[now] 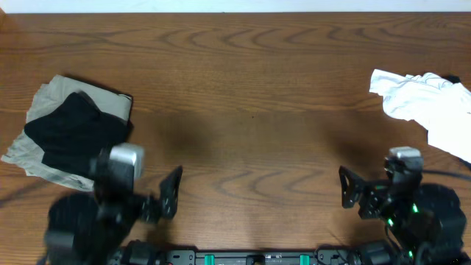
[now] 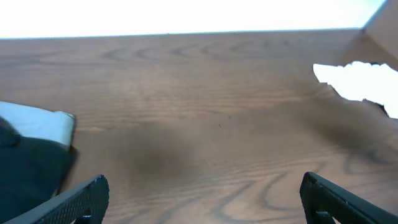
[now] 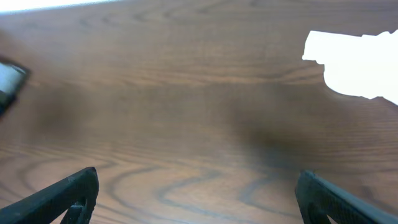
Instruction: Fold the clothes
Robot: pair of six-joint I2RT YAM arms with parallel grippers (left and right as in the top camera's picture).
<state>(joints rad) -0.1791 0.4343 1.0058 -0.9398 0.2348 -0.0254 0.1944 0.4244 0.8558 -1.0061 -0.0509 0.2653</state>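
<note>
A folded black garment (image 1: pixel 73 129) lies on a grey-beige garment (image 1: pixel 44 158) at the table's left. A crumpled white garment (image 1: pixel 423 103) lies at the far right. My left gripper (image 1: pixel 140 197) is open and empty, just right of and nearer than the black one. In the left wrist view the open jaws (image 2: pixel 205 199) hang over bare wood, with the black garment (image 2: pixel 25 168) and the grey-beige one (image 2: pixel 43 121) at the left and the white one (image 2: pixel 360 81) far right. My right gripper (image 1: pixel 375 195) is open and empty near the front edge; its jaws (image 3: pixel 199 196) face bare wood.
The brown wooden table (image 1: pixel 250 88) stretches between the two piles. The arm bases and a black rail (image 1: pixel 250 258) run along the front edge. A dark object (image 1: pixel 450 77) shows behind the white garment at the right edge.
</note>
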